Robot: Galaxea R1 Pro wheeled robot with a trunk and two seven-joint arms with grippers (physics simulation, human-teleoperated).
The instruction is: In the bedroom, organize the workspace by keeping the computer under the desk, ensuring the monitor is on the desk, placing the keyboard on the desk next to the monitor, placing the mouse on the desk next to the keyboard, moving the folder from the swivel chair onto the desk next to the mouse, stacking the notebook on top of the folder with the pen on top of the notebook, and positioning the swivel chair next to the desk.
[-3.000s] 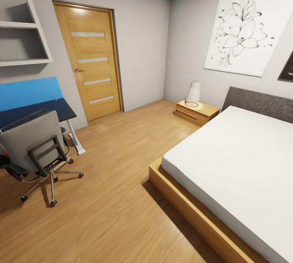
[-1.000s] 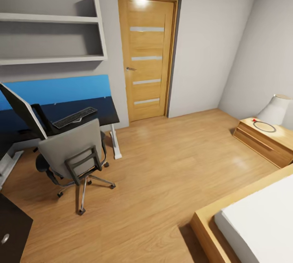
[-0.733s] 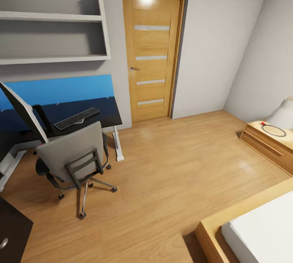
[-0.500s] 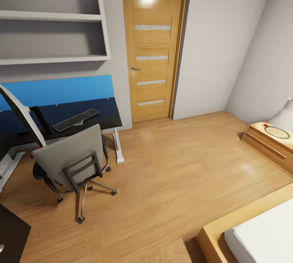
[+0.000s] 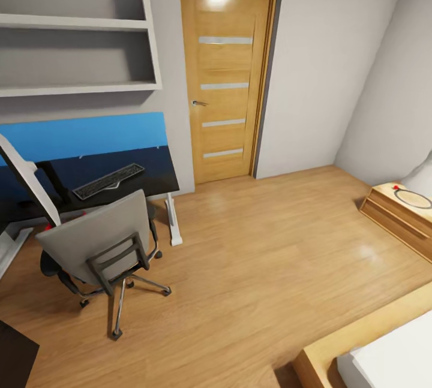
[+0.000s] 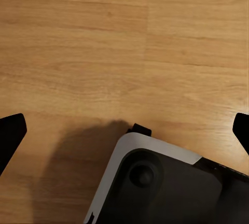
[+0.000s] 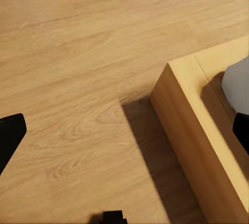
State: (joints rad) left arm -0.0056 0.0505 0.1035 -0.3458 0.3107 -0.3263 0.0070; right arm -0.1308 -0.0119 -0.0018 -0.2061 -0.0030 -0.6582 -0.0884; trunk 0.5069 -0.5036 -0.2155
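The desk (image 5: 153, 173), black-topped with a blue back panel, stands against the wall at the left. On it lie the dark keyboard (image 5: 108, 180) and, at the far left edge, the monitor (image 5: 25, 185), seen from behind at an angle. The swivel chair (image 5: 93, 238) stands in front of the desk with its grey back toward me, hiding its seat. The folder, computer, mouse, notebook and pen are out of view. My left gripper (image 6: 124, 130) hangs open over the wooden floor beside my own base. My right gripper (image 7: 124, 130) is open over the floor near the bed frame (image 7: 199, 130).
A closed wooden door (image 5: 231, 82) is straight ahead. White wall shelves (image 5: 78, 85) hang above the desk. A nightstand (image 5: 396, 214) stands at the right and the bed corner (image 5: 366, 355) at the lower right. A dark cabinet corner (image 5: 12, 358) shows at the bottom left.
The whole view has swung left and shifted: the bed and nightstand slid to the right edge, the desk and chair came into fuller view. Nothing in the room itself has moved.
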